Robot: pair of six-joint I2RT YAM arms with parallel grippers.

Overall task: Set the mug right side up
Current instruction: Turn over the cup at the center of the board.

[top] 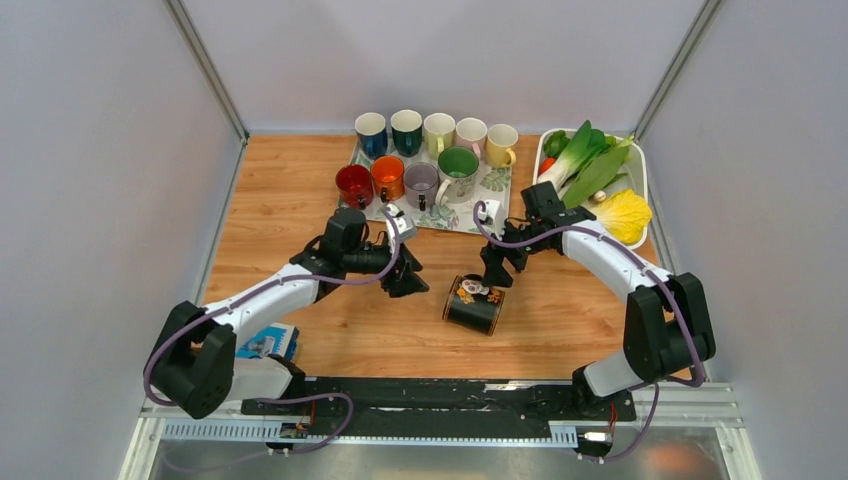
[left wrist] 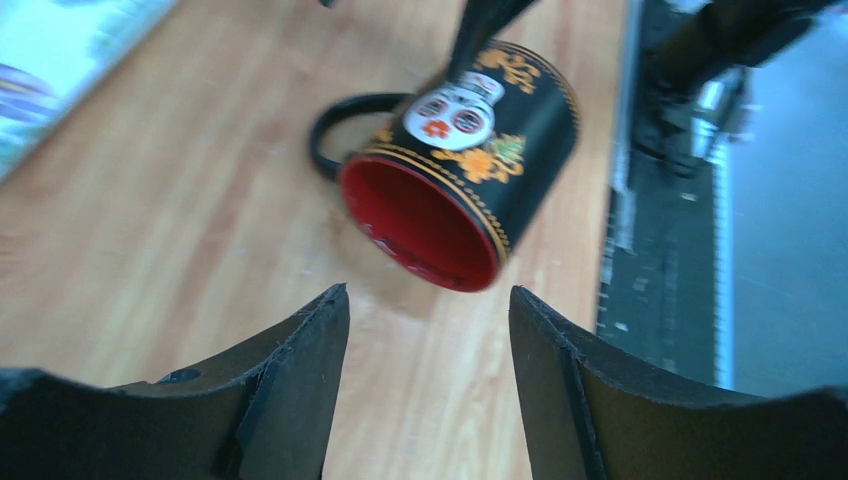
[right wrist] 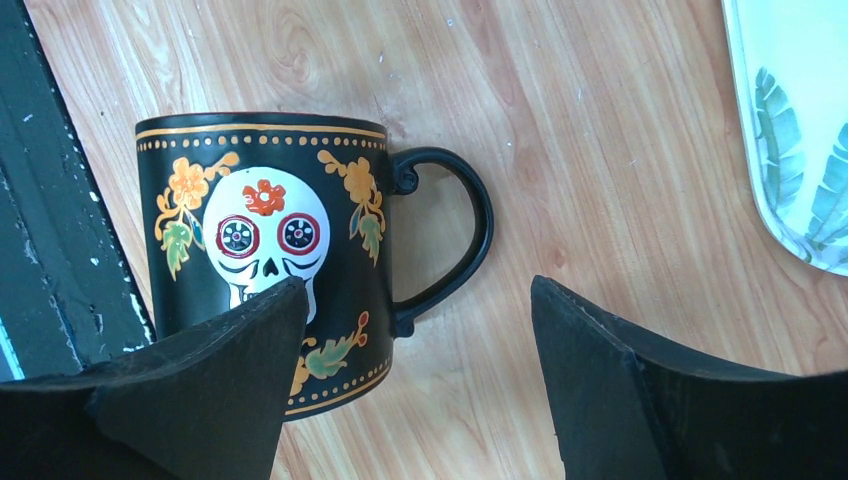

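Skull mug [top: 473, 304], one, lies sideways; nine mugs [top: 458, 165] on the tray [top: 497, 186]; left gripper [left wrist: 428, 292] and right gripper [right wrist: 418, 284] gape empty.

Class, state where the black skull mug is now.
In the top view, the black skull mug lies on its side on the table between the left gripper and right gripper.

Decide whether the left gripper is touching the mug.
Apart. The top view shows bare wood between the left gripper and the mug, which lies on its side.
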